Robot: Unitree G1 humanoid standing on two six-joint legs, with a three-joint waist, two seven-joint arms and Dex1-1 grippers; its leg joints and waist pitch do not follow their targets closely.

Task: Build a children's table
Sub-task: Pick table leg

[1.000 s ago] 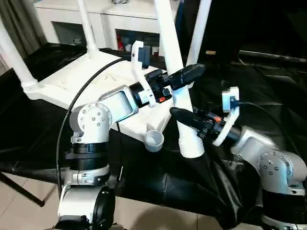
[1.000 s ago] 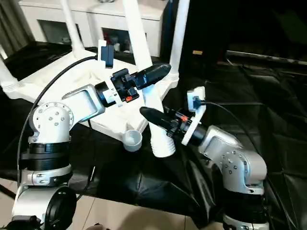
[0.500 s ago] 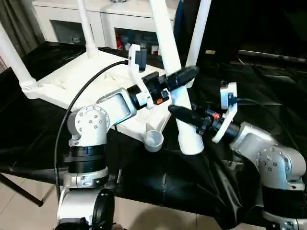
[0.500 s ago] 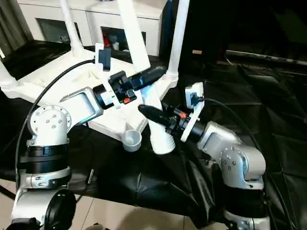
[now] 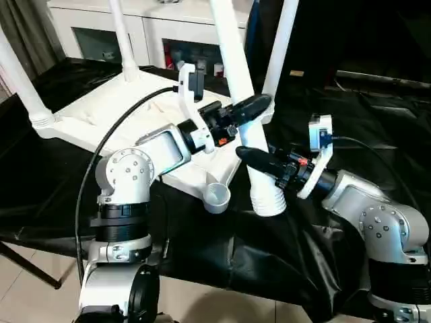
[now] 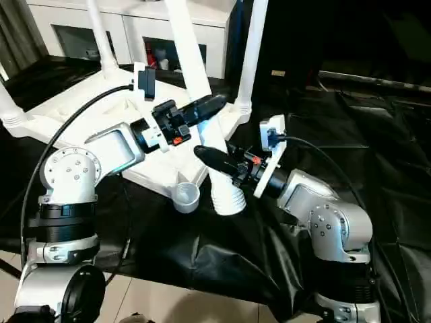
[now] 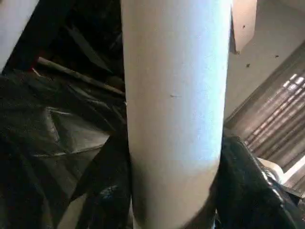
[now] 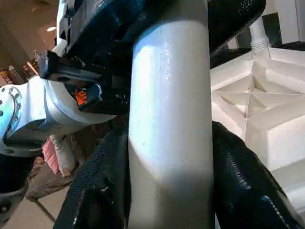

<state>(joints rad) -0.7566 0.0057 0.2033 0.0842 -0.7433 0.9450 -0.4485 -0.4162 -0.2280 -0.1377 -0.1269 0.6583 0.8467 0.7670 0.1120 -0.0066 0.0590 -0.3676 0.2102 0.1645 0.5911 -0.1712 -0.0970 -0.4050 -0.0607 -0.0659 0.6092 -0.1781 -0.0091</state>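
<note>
Both head cameras look down over the forearms at the black-draped table [image 5: 377, 121], while both wrist cameras press close against one white leg [image 7: 174, 109].

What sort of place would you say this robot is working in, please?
Probably a furnished indoor room used for demos: a white cabinet with glass doors, a curtain, a tiled floor, and a black-draped table.

No text, label, brand, number or sign could be read anywhere in these pictures.
</note>
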